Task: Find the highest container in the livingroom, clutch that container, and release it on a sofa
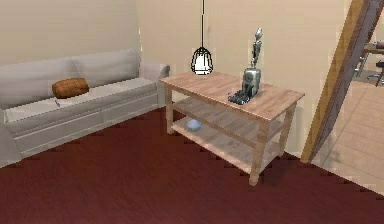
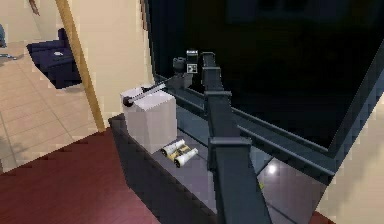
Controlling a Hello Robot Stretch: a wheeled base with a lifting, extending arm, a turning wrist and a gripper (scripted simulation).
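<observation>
The arm [image 2: 228, 150] is a dark square bar. It goes up from the bottom of the arm side view and reaches out over a dark worktop [image 2: 150, 182]. At its far end sit two small white squares [image 2: 190, 56] with black marks. Left of them is the hand [image 2: 135, 97], with a dark body and two thin fingers [image 2: 150, 91] that point left and a bit down.

The fingers end by the top of a white box [image 2: 150, 122]. The box has flat sides and sharp corners, and it stands on the dark worktop near its front corner. I cannot tell how the fingers are set, or whether the hand holds anything.

A small pair of binoculars lies just beside the box. Behind them is a big black window [image 2: 290, 60].

In the forward view, a pale grey sofa [image 1: 100, 72] stands on the left, soft and long. A brown cushion [image 1: 70, 88] lies on it. Near it is a wooden worktop [image 1: 205, 92] with a shelf below. A shiny silver machine [image 1: 249, 80] stands on top. A wire lamp [image 1: 202, 60] hangs behind it. The floor [image 1: 120, 180] is dark red.
</observation>
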